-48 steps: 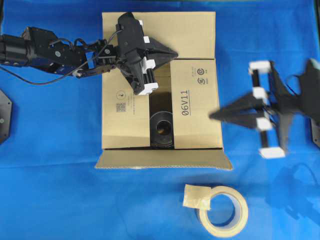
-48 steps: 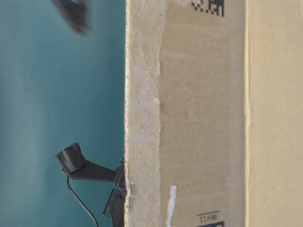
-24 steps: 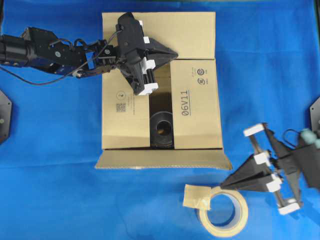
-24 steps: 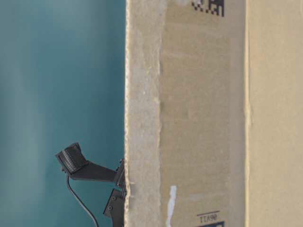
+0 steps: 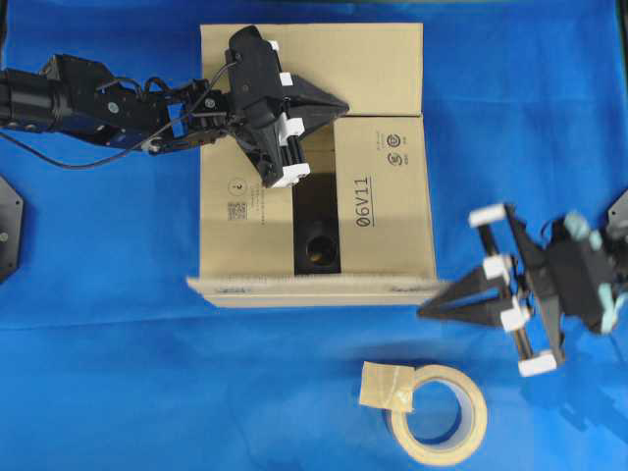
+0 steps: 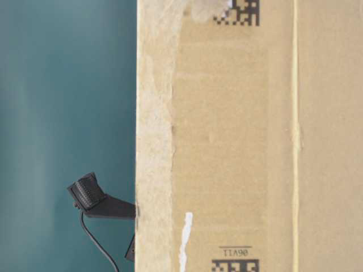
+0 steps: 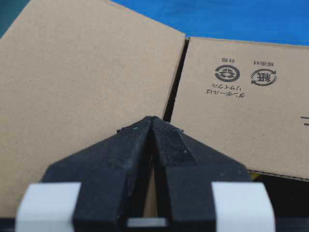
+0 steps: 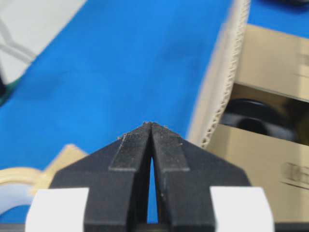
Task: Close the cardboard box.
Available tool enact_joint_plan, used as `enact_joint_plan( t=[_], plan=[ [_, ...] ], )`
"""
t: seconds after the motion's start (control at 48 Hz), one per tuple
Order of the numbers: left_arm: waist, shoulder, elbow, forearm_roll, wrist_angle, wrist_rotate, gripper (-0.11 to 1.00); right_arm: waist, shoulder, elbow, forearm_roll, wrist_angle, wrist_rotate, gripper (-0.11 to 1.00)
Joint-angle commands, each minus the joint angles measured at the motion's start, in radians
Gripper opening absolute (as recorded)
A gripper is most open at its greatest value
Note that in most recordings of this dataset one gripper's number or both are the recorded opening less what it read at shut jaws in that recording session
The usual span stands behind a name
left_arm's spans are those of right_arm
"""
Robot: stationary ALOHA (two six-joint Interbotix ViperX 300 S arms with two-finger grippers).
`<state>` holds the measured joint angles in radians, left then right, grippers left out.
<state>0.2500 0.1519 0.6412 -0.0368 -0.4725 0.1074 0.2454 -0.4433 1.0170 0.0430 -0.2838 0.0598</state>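
At upper left of the overhead view, the left gripper (image 5: 343, 103), jaws pinched together holding nothing, rests on the large brown corrugated cardboard box (image 5: 378, 196) at frame centre (2 side flaps folded in, near flap raised). At lower right, the right gripper (image 5: 422, 312), jaws together and empty, touches that flap's corner, above the beige tape roll (image 5: 440, 412)

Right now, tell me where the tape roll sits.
In the overhead view the tape roll lies on the blue cloth at lower right, in front of the cardboard box and just below the right claw.
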Motion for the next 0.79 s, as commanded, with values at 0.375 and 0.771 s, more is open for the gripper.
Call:
enact_joint_plan(
  t=[0.375, 0.771],
  plan=[
    [-0.005, -0.017, -0.008, 0.000, -0.006, -0.003, 0.00, -0.187, 0.060, 0.000, 0.058, 0.094, 0.005, 0.00],
    [-0.005, -0.018, -0.011, -0.002, -0.006, -0.002, 0.00, -0.195, 0.152, -0.003, 0.103, 0.089, 0.006, 0.00]
  ],
)
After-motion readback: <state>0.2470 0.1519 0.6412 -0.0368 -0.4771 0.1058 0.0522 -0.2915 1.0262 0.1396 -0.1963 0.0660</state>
